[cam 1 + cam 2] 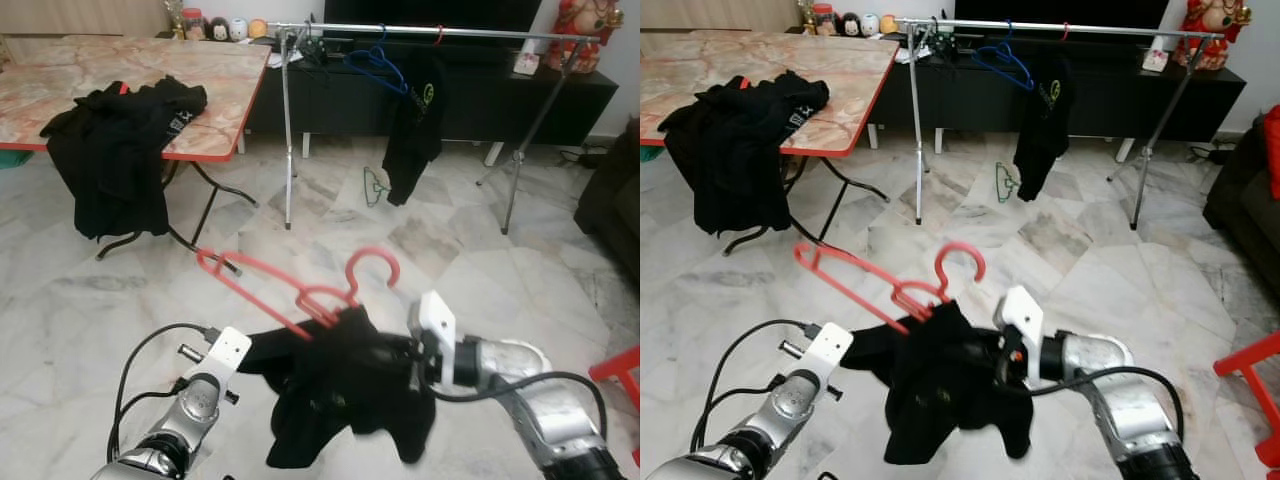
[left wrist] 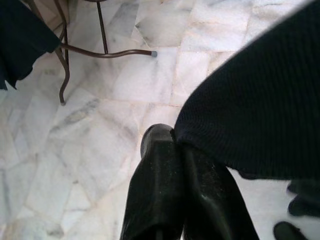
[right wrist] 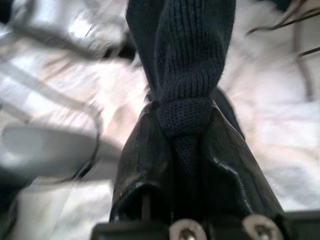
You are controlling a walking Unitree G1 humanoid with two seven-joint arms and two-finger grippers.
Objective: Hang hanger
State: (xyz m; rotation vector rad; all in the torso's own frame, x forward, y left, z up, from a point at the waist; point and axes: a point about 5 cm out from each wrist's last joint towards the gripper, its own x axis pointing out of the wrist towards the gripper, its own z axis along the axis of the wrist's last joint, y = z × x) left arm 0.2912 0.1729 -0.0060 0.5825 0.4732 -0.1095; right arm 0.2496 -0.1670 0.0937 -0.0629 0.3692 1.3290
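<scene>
A red hanger (image 1: 300, 290) lies tilted in the air low in front of me, one arm tucked into a black knit garment (image 1: 340, 390) and its hook pointing up. My left gripper (image 2: 170, 137) is shut on the garment's left edge. On the other side, my right gripper (image 3: 185, 112) is shut on a bunched ribbed hem of the same garment. A silver clothes rail (image 1: 430, 32) stands across the room, carrying a blue hanger (image 1: 375, 65) and a hung black top (image 1: 415, 125).
A folding table (image 1: 120, 70) at the left holds a heap of black clothes (image 1: 115, 150) draping over its edge. A green hanger (image 1: 374, 187) lies on the marble floor under the rail. A dark sofa (image 1: 610, 190) and a red stool (image 1: 620, 370) flank the right.
</scene>
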